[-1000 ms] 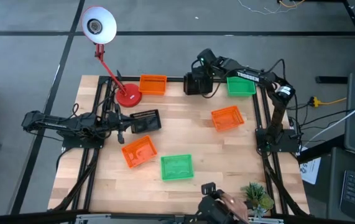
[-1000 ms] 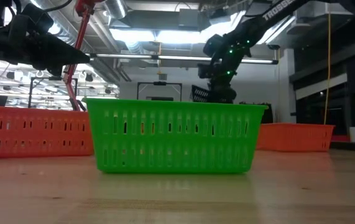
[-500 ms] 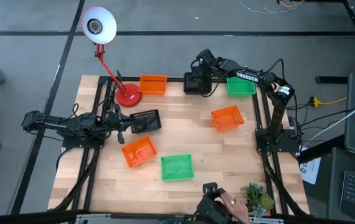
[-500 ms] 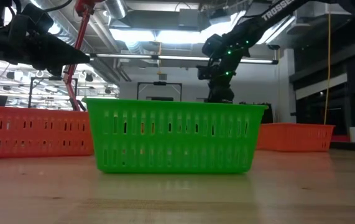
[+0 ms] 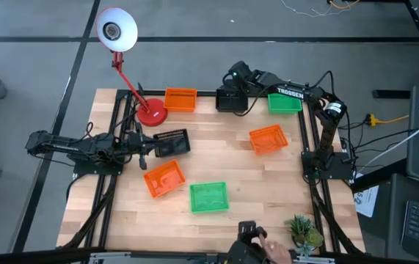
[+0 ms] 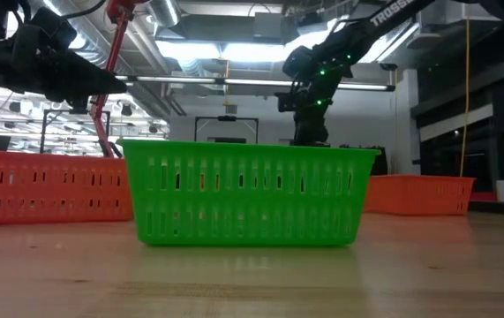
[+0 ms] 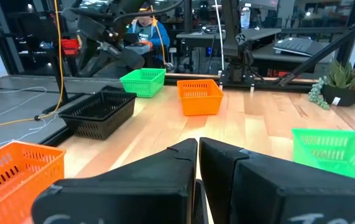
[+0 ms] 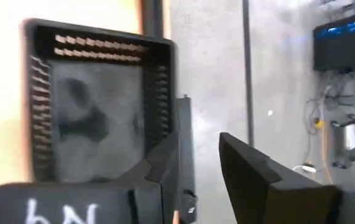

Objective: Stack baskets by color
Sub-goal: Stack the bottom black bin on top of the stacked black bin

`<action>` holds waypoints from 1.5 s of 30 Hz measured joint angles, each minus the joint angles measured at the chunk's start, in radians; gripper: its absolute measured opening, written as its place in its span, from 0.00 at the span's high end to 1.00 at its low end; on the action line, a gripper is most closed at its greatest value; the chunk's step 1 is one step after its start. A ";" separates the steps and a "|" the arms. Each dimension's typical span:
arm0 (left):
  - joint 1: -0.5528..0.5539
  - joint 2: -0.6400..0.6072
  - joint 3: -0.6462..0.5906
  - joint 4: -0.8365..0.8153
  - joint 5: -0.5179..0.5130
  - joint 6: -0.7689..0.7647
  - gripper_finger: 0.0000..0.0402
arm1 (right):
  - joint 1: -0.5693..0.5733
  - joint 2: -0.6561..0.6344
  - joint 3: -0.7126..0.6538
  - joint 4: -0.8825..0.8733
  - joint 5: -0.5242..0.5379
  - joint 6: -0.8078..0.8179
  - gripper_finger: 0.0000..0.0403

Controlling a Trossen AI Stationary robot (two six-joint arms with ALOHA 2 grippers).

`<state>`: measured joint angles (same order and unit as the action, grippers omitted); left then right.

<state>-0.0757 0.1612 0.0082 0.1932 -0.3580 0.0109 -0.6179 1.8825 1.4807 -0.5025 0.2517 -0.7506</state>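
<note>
Seven basket spots counted on the table (image 5: 224, 158). Found the far black basket (image 5: 231, 100) at the back edge, between the back orange basket (image 5: 180, 100) and the back green basket (image 5: 284, 102). Saw the right gripper (image 8: 199, 142) directly over it, fingers apart with nothing between them. Judged that spot the chosen home for the black pile, clear of the other colours.

Noted the second black basket (image 5: 171, 143) left of centre, tilted, well below the tip of the left gripper (image 7: 198, 146). Saw those fingers pressed together with only a slit showing. Saw no rim pinched in that slit.

Placed the middle orange basket (image 5: 268, 139) on the right side, the near orange basket (image 5: 164, 179) and the near green basket (image 5: 208, 196) just beside each other toward the front. Reckoned orange and green not yet gathered by colour. Left the lamp (image 5: 118, 31) aside at the back left corner.
</note>
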 joint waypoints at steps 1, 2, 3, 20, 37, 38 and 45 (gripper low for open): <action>0.000 0.000 0.000 0.000 0.000 0.000 0.97 | 0.014 -0.001 0.000 -0.011 -0.005 0.023 0.72; 0.000 0.000 0.000 0.000 0.000 0.000 0.97 | 0.029 -0.004 0.000 -0.021 -0.025 0.050 0.72; 0.000 0.000 0.000 0.000 0.000 0.000 0.97 | 0.048 -0.008 0.000 -0.030 -0.065 0.071 0.72; -0.001 0.003 0.095 -0.335 -0.192 -0.211 0.99 | 0.466 -0.065 0.001 0.054 -0.137 0.280 0.75; 0.014 0.470 0.425 -1.055 0.058 -0.937 1.00 | 0.398 -0.349 0.000 -0.586 0.077 0.642 0.75; 0.021 0.519 0.425 -1.070 0.074 -0.963 1.00 | 0.397 -0.368 0.000 -0.595 0.086 0.648 0.75; 0.121 0.819 0.425 -0.931 0.078 -1.024 1.00 | 0.399 -0.494 0.000 -0.600 0.088 0.671 0.75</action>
<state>0.0457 0.9797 0.4332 -0.7382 -0.2803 -1.0128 -0.2192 1.3886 1.4811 -1.1030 0.3397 -0.0799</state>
